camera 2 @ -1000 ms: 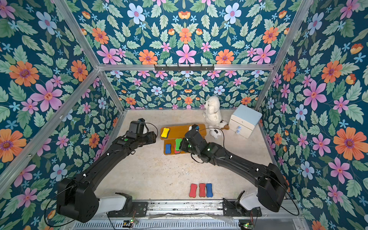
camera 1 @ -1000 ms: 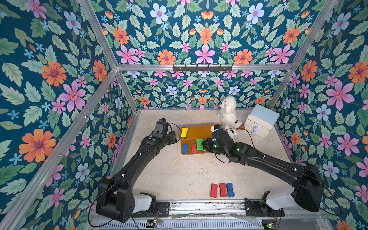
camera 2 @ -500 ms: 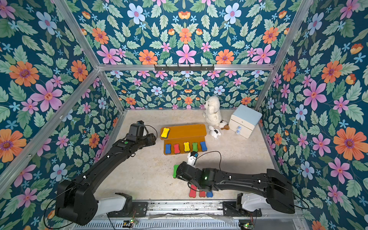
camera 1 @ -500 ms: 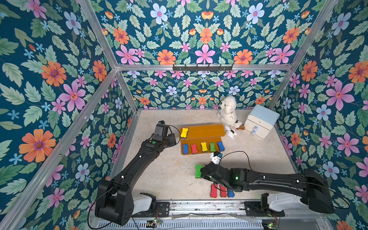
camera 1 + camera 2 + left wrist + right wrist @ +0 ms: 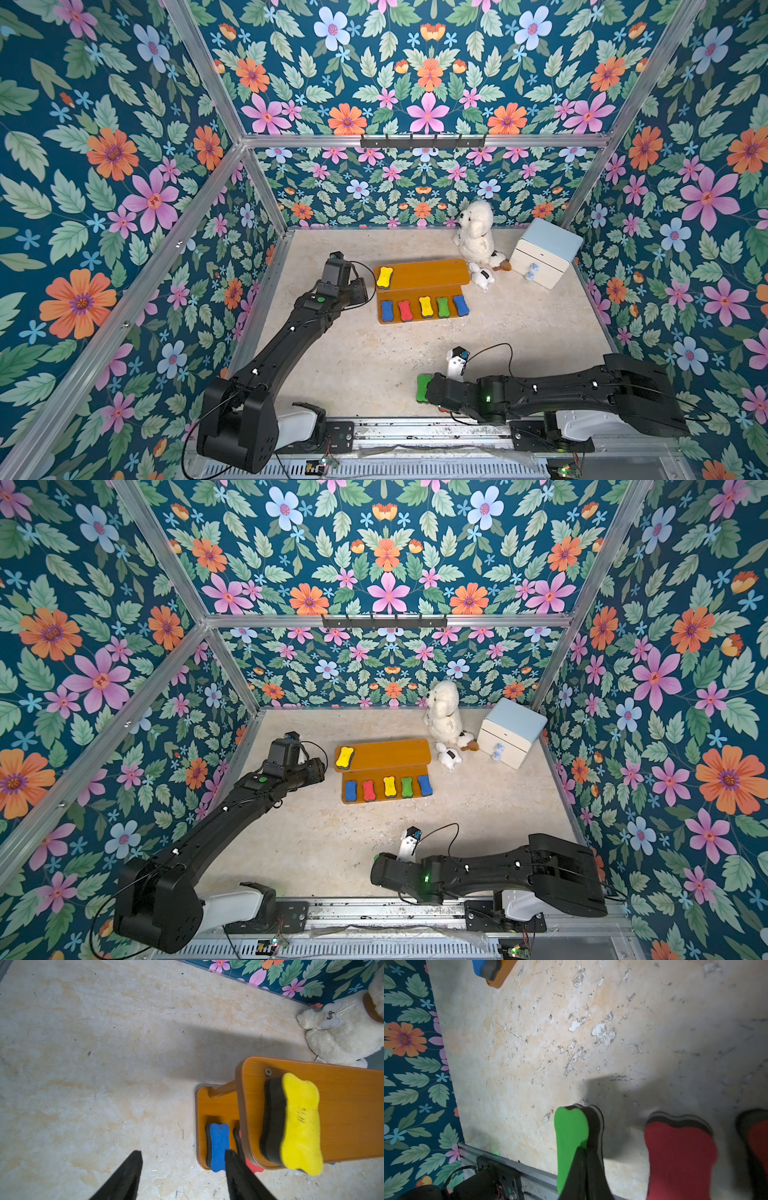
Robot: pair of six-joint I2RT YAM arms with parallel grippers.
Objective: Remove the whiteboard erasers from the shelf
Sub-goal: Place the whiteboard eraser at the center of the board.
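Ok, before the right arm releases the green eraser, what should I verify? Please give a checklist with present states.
1. The right tool is shut on the green eraser: ok.
2. The green eraser rests on the table: cannot tell.
3. A gap separates it from the nearest red eraser: ok.
4. The left tool is open and empty: ok.
5. The shelf is emptied: not ok; a yellow eraser lies on the upper tier, five erasers on the lower.

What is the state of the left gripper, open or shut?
Open. In the left wrist view the two black fingers of the left gripper stand apart, bare table between them, nothing held.
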